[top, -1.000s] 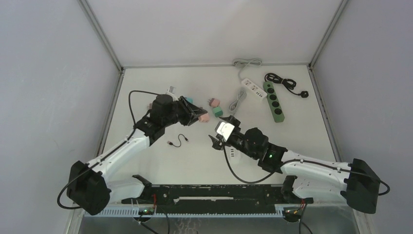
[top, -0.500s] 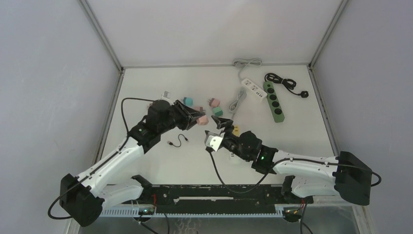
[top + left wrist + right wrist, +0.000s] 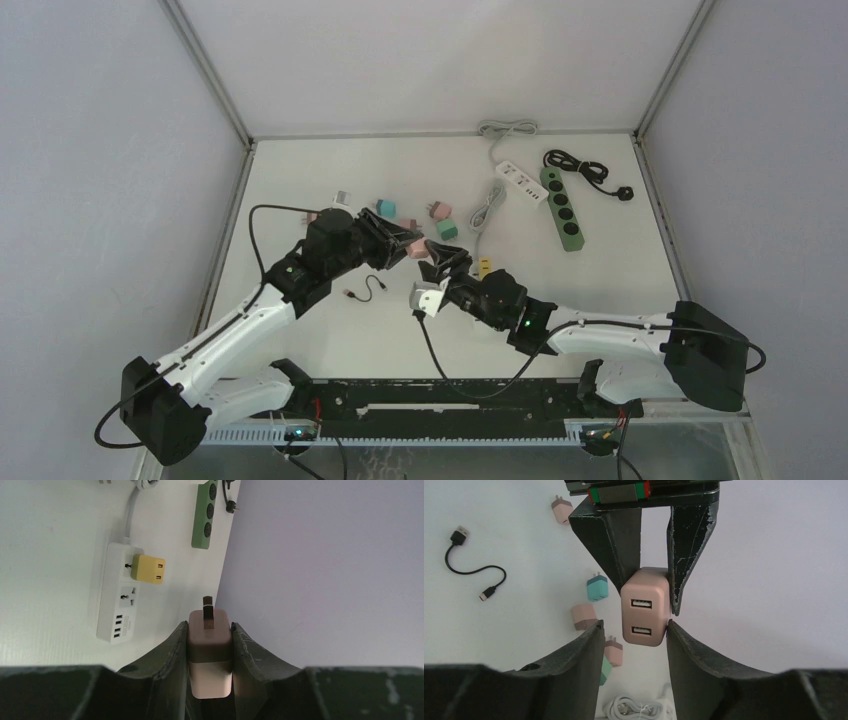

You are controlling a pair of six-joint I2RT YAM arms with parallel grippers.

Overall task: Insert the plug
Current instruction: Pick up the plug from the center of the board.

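My left gripper (image 3: 210,627) is shut on a pink plug (image 3: 210,650), prongs pointing sideways across the fingers. In the top view it (image 3: 405,246) holds the plug (image 3: 418,243) above the table's middle. My right gripper (image 3: 440,262) faces it from the right. In the right wrist view the plug's (image 3: 644,612) end with two USB ports sits between my right gripper's (image 3: 634,624) jaws. They are open: the right finger touches the plug, the left stands off with a gap. A white power strip (image 3: 120,600) with a yellow adapter (image 3: 145,569) lies below.
Loose pink (image 3: 584,616), teal (image 3: 597,588) and green adapters lie around. A short black USB cable (image 3: 365,290) sits left of centre. At the back are a coiled white cord (image 3: 487,205), a second white strip (image 3: 520,182) and a green power strip (image 3: 563,207).
My right arm has swung left to the left gripper, and its jaws have narrowed around the plug's port end. The left arm has drawn back slightly, still gripping the plug.
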